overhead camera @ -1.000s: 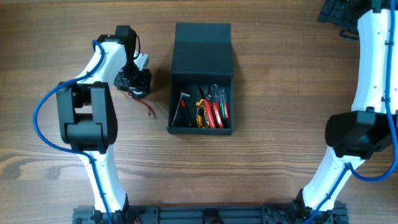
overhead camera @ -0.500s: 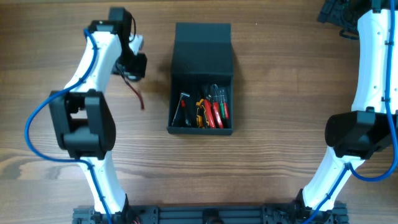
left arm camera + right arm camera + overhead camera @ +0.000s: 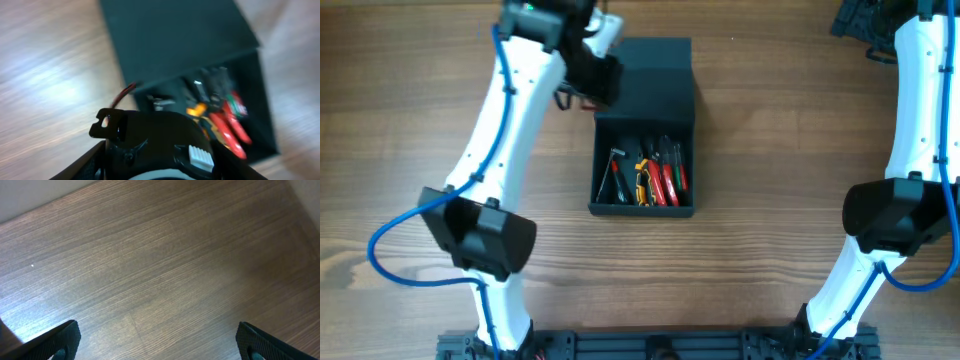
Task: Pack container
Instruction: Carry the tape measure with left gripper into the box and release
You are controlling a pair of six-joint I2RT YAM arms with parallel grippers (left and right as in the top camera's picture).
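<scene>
The dark teal container [image 3: 645, 70] lies open at the table's centre, with its flap lid folded away at the far side. Its compartment [image 3: 642, 205] holds several hand tools with red, orange and green handles [image 3: 655, 178]. My left gripper [image 3: 592, 78] hovers over the lid's left edge. It is shut on a black rounded object [image 3: 155, 145] with a trailing red wire [image 3: 124, 95]. The left wrist view shows the lid [image 3: 175, 40] and the tools [image 3: 225, 112] below it. My right gripper [image 3: 160, 347] is open and empty over bare wood.
The right arm [image 3: 910, 150] stands along the table's right side. My dark right gripper is at the far right corner. A black base rail [image 3: 650, 345] runs along the front edge.
My left arm swung up and to the right, from the table left of the container to over the lid's left edge, carrying the black object and its red wire. The right arm has not moved.
</scene>
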